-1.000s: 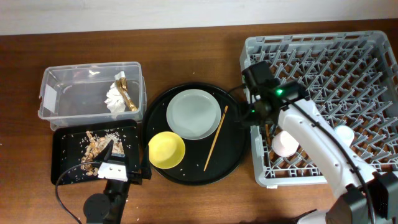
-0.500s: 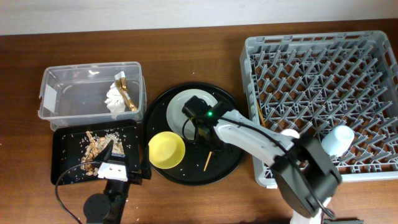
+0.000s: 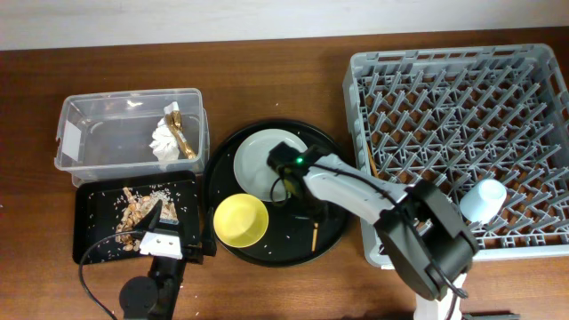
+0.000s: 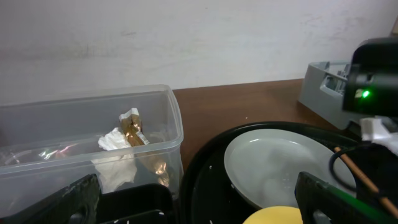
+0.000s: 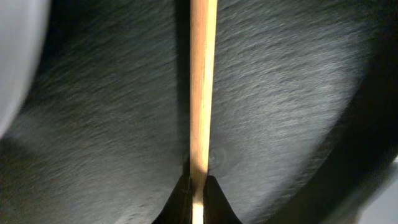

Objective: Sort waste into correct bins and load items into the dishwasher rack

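My right gripper point(image 5: 198, 186) is shut on a thin wooden chopstick point(image 5: 202, 93) just above the round black tray point(image 3: 333, 147). From overhead, the right gripper point(image 3: 292, 178) sits beside the pale plate point(image 3: 253, 156), and the chopstick's lower end point(image 3: 314, 234) shows on the tray. The yellow bowl point(image 3: 241, 220) rests at the tray's front left. Another chopstick point(image 3: 372, 160) and a white cup point(image 3: 484, 197) are in the grey dishwasher rack point(image 3: 462, 89). The left gripper point(image 3: 178, 229) is open at the black tray's point(image 3: 89, 204) front right corner, holding nothing.
The clear tub point(image 3: 107, 133) holds a white tissue point(image 3: 164, 140) and a gold wrapper point(image 3: 181, 133). Food scraps point(image 3: 138, 209) lie in the shallow black tray. In the left wrist view the tub point(image 4: 93, 124) is on the left and the plate point(image 4: 280, 162) on the right.
The right arm swung from the rack's left edge over to the round tray and shut on the chopstick. The chopstick has shifted. The left arm stayed put.
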Motion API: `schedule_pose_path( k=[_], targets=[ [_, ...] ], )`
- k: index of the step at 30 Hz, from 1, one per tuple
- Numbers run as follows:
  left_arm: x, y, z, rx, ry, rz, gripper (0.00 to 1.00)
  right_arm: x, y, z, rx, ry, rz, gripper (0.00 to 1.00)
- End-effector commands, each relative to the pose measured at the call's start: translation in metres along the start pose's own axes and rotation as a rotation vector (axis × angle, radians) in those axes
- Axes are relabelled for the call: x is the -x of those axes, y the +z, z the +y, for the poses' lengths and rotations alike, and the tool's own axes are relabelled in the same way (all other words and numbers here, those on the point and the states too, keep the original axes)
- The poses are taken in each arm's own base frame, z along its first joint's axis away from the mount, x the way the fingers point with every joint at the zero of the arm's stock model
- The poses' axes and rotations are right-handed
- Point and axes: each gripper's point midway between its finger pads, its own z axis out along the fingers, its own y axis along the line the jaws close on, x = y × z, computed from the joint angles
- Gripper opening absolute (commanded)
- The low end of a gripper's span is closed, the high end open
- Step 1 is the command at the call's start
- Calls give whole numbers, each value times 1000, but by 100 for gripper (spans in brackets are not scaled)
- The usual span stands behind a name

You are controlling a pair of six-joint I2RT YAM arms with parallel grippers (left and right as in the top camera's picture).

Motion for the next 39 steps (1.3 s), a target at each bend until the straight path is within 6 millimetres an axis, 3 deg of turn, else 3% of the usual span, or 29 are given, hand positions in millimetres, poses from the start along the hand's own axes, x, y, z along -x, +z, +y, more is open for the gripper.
schedule_pose_path(
  k=[1,5,9,10,14,16,18,21,23,24,25,27,28,30,32,33,36,38,39],
  targets=[
    [-1,0,-2,-14,15,-1,99,25,-43,-15,76,-73,-108,4],
    [-1,0,-2,-14,15,-1,99,52,-98,-36,162,-189,-254,4],
    [-1,0,-2,-14,16,-1,99,89,-140,-97,166,-153,-404,4],
    [-2,0,-2,-14,16,0,99,99,-143,-117,162,-152,-420,4],
    [-1,0,-2,-14,15,-1,99,110,-120,-143,153,-280,-351,4],
    [-2,0,-2,-14,15,0,99,110,-100,-139,169,-297,-282,8],
    [-1,0,-2,-14,16,-1,99,106,-95,-130,175,-353,-261,17],
    [-1,0,-2,-14,15,-1,99,100,-128,-105,260,-406,-328,30],
    [-2,0,-2,-14,15,0,99,97,-149,-97,276,-429,-382,33],
    [-2,0,-2,-14,15,0,99,95,-158,-94,285,-443,-408,41],
    [-1,0,-2,-14,15,-1,99,90,-176,-83,322,-471,-448,64],
    [-1,0,-2,-14,15,-1,99,81,-195,-60,437,-523,-483,60],
    [-1,0,-2,-14,15,-1,99,64,-204,-31,589,-564,-445,57],
    [-1,0,-2,-14,15,-1,99,40,-186,1,634,-513,-317,57],
    [-1,0,-2,-14,15,-1,99,6,-143,44,550,-524,-202,57],
    [-1,0,-2,-14,15,-1,99,1,-123,56,475,-483,-185,57],
    [-1,0,-2,-14,15,-1,99,-9,-79,89,427,-384,-115,48],
    [-1,0,-2,-14,15,-1,99,-13,-53,93,383,-358,-65,47],
    [-1,0,-2,-14,15,-1,99,-17,-33,94,353,-360,-19,37]
  ],
)
